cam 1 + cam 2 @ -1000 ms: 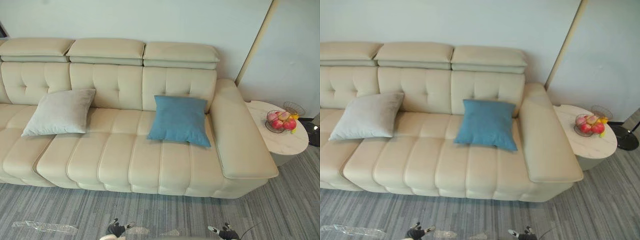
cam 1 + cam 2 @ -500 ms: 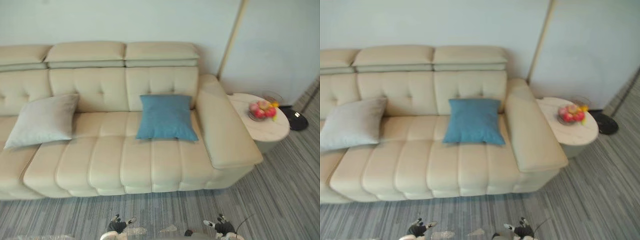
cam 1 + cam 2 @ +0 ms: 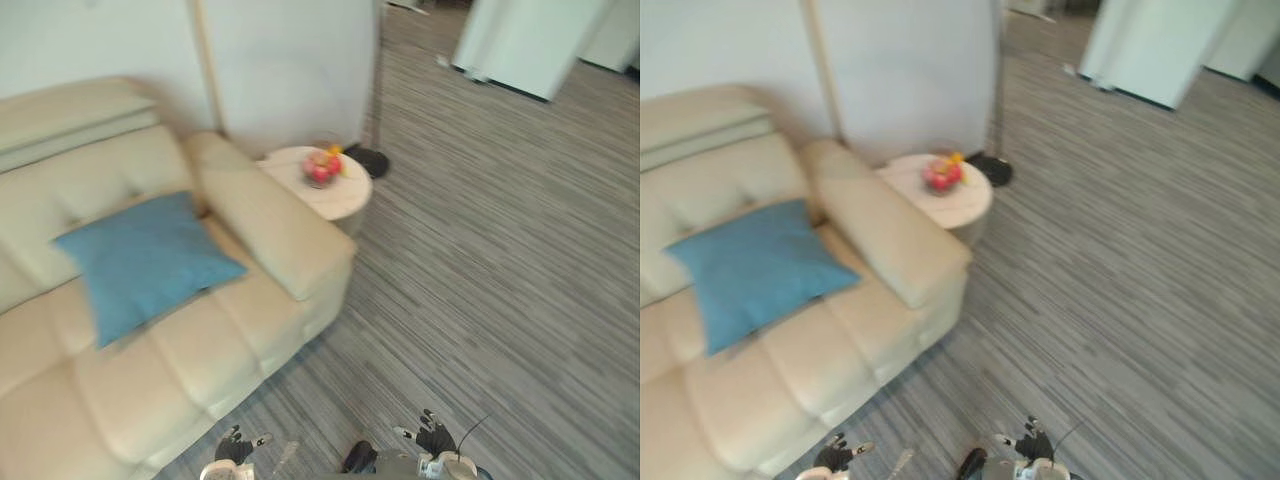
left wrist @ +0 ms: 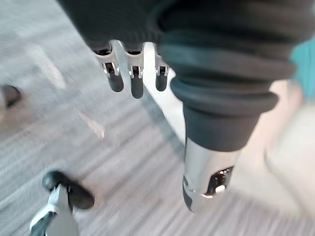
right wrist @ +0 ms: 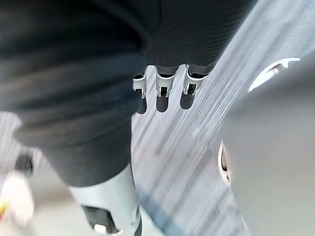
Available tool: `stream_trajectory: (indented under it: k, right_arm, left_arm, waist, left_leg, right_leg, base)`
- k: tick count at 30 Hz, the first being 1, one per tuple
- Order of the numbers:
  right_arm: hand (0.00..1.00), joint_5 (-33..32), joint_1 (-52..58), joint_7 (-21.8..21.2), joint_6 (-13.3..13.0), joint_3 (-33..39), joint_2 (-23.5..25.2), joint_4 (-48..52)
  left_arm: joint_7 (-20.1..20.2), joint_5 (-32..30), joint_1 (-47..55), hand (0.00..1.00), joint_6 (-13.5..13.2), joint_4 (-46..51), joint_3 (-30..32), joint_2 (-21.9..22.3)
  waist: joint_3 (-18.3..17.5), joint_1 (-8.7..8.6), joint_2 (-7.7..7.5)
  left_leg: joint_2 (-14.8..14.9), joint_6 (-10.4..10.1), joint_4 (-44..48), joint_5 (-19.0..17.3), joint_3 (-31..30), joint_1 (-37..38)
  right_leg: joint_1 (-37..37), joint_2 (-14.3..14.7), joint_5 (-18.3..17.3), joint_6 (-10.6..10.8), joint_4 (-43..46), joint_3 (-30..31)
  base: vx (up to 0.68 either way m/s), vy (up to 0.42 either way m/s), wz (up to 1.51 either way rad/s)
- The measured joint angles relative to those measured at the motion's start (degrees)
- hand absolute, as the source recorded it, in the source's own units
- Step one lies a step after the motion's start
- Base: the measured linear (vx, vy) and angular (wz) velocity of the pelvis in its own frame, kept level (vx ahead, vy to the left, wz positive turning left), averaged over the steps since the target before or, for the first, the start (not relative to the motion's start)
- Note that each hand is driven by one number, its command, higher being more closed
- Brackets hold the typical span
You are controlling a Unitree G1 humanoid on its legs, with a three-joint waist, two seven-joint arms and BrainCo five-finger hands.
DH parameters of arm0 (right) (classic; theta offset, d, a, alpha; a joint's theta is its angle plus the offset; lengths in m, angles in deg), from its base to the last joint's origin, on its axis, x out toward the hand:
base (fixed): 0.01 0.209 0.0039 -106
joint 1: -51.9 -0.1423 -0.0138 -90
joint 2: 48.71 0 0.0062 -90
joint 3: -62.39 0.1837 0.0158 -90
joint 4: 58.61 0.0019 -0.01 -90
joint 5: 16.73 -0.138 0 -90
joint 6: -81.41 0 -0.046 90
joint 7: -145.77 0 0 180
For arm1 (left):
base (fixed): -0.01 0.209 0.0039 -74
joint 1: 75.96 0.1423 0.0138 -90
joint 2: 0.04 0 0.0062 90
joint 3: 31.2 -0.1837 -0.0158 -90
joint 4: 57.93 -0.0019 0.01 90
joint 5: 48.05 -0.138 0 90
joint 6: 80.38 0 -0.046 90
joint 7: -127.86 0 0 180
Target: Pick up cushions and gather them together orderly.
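Blue cushion (image 3: 145,262) lies tilted on the cream sofa (image 3: 270,225) seat, well ahead of the left hand (image 3: 232,447) and off to its left, untouched. Both hands hang low over grey striped carpet (image 3: 500,250), the right hand (image 3: 432,438) beside the left, fingers straight and relaxed, holding nothing. Further ahead, past the sofa's arm, a round side table (image 3: 352,196) carries a fruit bowl (image 3: 322,168).

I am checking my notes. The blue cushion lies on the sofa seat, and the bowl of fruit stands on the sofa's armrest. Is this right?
Not quite. The bowl of fruit stands on the round side table beside the armrest, as the left eye view shows. The blue cushion does lie on the sofa seat.
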Motion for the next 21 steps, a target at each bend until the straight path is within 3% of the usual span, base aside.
stream_trajectory:
  k: [2,4,5,7,9,11,14,15,16,17,18,20,21]
  right_arm:
    - [0.0,-0.1,0.1,0.0,0.0,0.4,-0.1,-0.1]
    - [0.0,-0.2,0.0,-0.1,0.0,0.2,0.0,-0.1]
    - [0.0,-0.3,-0.4,-0.1,0.0,0.2,-0.3,-0.2]
    - [0.0,-0.3,-1.3,-0.1,0.2,0.1,-0.7,-1.4]
    - [0.0,-0.4,-1.1,-0.1,0.2,0.1,-0.5,-2.2]
    - [0.0,-0.4,-1.1,-0.1,0.3,-0.3,-0.4,-2.4]
    - [0.0,-0.5,-1.8,-0.1,0.2,-2.3,0.1,-2.5]
    - [0.0,-0.5,-2.2,-0.1,0.2,-2.9,0.1,-3.3]
    - [0.0,-0.5,-2.2,-0.2,0.2,-3.2,0.1,-3.4]
    - [0.0,-0.5,-2.1,-0.1,0.2,-3.2,0.1,-3.4]
    - [0.0,-0.6,-1.7,-0.1,0.2,-3.2,0.7,-3.5]
    - [0.0,-0.5,-0.3,-0.4,0.1,-3.1,2.4,-3.4]
    - [0.0,-0.5,-0.1,-0.4,0.1,-3.1,3.2,-3.4]
  left_arm:
    - [0.1,0.0,-0.1,0.0,0.1,0.0,0.5,1.4]
    - [0.3,0.2,0.4,0.0,-0.1,0.5,3.0,1.9]
    - [0.7,0.9,0.4,0.0,-0.1,0.9,3.6,2.2]
    - [1.0,1.8,0.5,0.0,-0.4,2.0,4.1,2.1]
    - [0.9,3.9,1.1,0.0,-0.8,3.1,4.2,2.0]
    - [0.8,5.0,1.2,0.0,-1.2,3.7,4.8,2.2]
    - [0.2,5.2,1.2,0.0,-1.6,4.7,5.5,2.6]
    - [-0.2,5.2,1.2,0.0,-1.7,4.7,5.6,2.7]
    - [-0.2,5.2,1.2,0.0,-1.7,4.7,5.6,2.7]
    - [-0.2,5.2,1.5,0.0,-1.6,4.7,5.7,2.7]
    - [-0.2,5.2,2.0,0.0,-1.6,4.8,5.8,1.6]
    - [-0.1,5.1,2.3,0.0,-1.5,4.7,6.3,0.7]
    - [-0.1,4.7,2.0,0.0,-1.5,4.6,6.5,0.5]
  waist:
    - [-0.2,-0.62,-0.07]
    - [0.5,-0.13,0.79]
    - [1.5,0.57,1.4]
    - [1.7,0.77,1.79]
    - [1.7,2.13,1.5]
    - [1.7,3.21,1.49]
    - [1.6,3.88,1.43]
    - [1.6,3.92,1.43]
    - [1.5,4.11,1.67]
    - [1.3,4.43,1.83]
    - [0.3,4.85,0.88]
    - [-1.8,5.34,-2.01]
    - [-1.6,5.71,-2.54]
  left_leg:
    - [2.2,-0.6,7.8,2.3,0.0,-0.4]
    - [7.4,7.4,25.8,7.7,-5.1,-4.7]
    - [9.3,11.1,38.0,6.0,-12.2,-10.5]
    - [6.9,8.9,45.8,0.6,-21.6,-18.6]
    - [3.8,8.0,38.2,-3.9,-26.3,-23.4]
    - [1.7,8.0,27.8,-5.0,-30.0,-26.7]
    - [-3.7,6.8,15.2,-3.7,-43.4,-31.0]
    - [-5.4,7.6,10.9,-2.2,-47.3,-31.7]
    - [-5.5,9.3,8.5,-0.4,-47.9,-31.4]
    - [-5.3,8.2,8.1,2.1,-47.4,-30.6]
    - [-5.2,5.8,8.8,2.3,-43.6,-29.0]
    - [-5.7,7.2,8.6,0.3,-38.2,-27.3]
    - [-5.8,8.1,8.6,-0.6,-35.0,-25.0]
  right_leg:
    - [0.9,2.9,-0.4,-0.1,-1.3,4.1]
    - [4.1,6.4,-0.1,-0.9,-4.8,9.8]
    - [6.2,8.0,0.1,-1.7,-6.5,13.4]
    - [9.1,9.8,0.1,-2.3,-8.2,19.5]
    - [13.3,10.7,0.4,-0.6,-11.1,26.2]
    - [15.6,11.6,-0.4,0.5,-12.4,32.3]
    - [16.6,12.1,-2.1,0.6,-12.5,39.5]
    - [16.8,12.2,-3.2,1.4,-11.7,42.5]
    - [17.0,12.5,-4.9,2.2,-9.9,44.8]
    - [16.9,12.8,-6.3,2.6,-8.4,46.4]
    - [16.6,11.8,-8.7,3.9,-5.2,48.8]
    - [14.8,9.4,-9.9,6.3,-1.9,47.9]
    - [14.1,8.7,-9.8,7.8,1.0,46.8]
  base:
    - [0.26,-0.195,-1.28]
    - [0.25,-0.137,-1.61]
    - [0.18,-0.037,-1.55]
    - [0.24,-0.011,-1.7]
    - [0.29,0.032,-1.71]
    - [0.28,0.092,-1.48]
    - [0.35,0.186,-1.38]
    - [0.38,0.246,-1.37]
    - [0.41,0.27,-1.44]
    - [0.58,0.371,-1.49]
    - [0.51,0.305,-1.35]
    - [0.52,0.257,-1.35]
    - [0.34,0.152,-1.04]
